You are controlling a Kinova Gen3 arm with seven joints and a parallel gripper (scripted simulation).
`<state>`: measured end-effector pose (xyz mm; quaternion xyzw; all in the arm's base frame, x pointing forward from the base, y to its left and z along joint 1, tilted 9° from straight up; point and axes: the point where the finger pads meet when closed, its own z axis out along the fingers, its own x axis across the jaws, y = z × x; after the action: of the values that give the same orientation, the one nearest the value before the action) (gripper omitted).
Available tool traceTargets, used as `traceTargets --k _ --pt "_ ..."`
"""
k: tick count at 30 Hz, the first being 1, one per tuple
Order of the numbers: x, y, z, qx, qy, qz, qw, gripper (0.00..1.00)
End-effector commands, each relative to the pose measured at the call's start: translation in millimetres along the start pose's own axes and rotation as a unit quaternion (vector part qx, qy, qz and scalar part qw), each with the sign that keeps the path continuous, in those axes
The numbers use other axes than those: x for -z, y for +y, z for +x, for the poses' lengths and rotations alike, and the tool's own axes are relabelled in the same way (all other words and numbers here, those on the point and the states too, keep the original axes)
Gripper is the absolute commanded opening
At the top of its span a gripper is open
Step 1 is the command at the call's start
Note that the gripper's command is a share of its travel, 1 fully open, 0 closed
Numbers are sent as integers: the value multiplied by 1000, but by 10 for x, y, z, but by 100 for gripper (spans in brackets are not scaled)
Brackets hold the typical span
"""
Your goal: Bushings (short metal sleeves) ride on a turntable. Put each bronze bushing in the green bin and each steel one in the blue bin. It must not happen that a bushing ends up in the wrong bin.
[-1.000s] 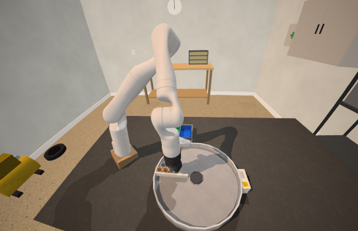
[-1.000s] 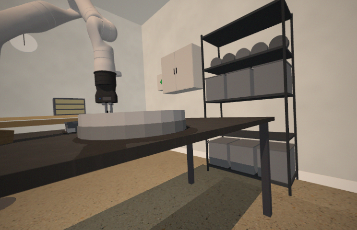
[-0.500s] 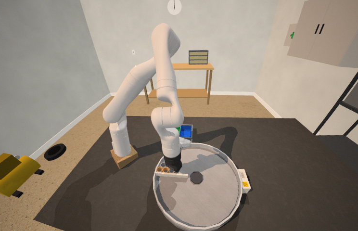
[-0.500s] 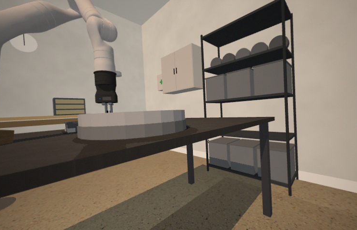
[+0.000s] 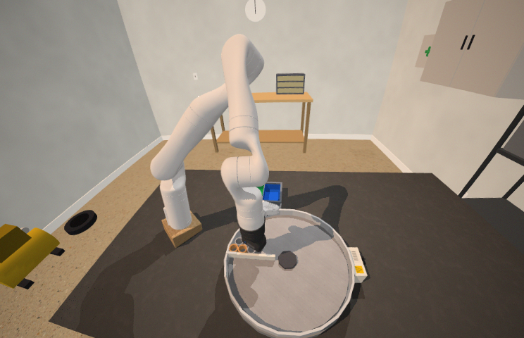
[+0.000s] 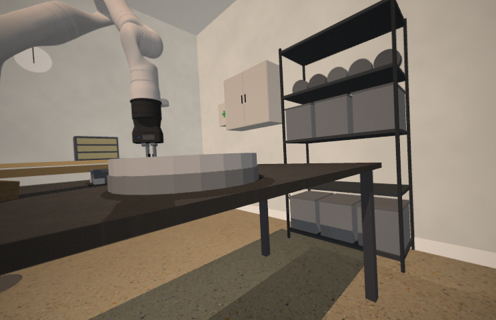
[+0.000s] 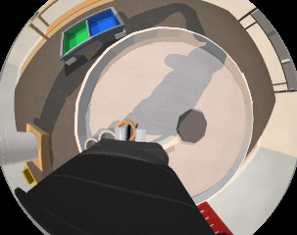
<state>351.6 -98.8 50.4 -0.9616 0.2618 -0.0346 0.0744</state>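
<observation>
The hand (image 5: 258,248) (image 6: 151,155) (image 7: 133,129) seems clenched on a bronze bushing (image 7: 125,121) at the turntable (image 5: 306,291) (image 6: 181,166) (image 7: 138,69), though its fingertips are partly hidden. Two more bronze bushings (image 5: 242,244) sit beside the fence (image 5: 252,255) (image 7: 167,143).

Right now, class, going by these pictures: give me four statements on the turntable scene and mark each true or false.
1. The blue bin adjoins the green bin. True.
2. The claw is above the bins. False: it is over the turntable.
3. The turntable carries a dark hub. True.
4. Both orange-rimmed bushings in the top view are in the green bin. False: they sit on the turntable.
</observation>
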Motion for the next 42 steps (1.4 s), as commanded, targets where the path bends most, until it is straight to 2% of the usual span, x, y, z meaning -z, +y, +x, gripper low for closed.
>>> traceTargets --k 1,42 --pt "5 0 4 0 1 0 1000 0" --pt "69 0 3 0 0 0 1000 0"
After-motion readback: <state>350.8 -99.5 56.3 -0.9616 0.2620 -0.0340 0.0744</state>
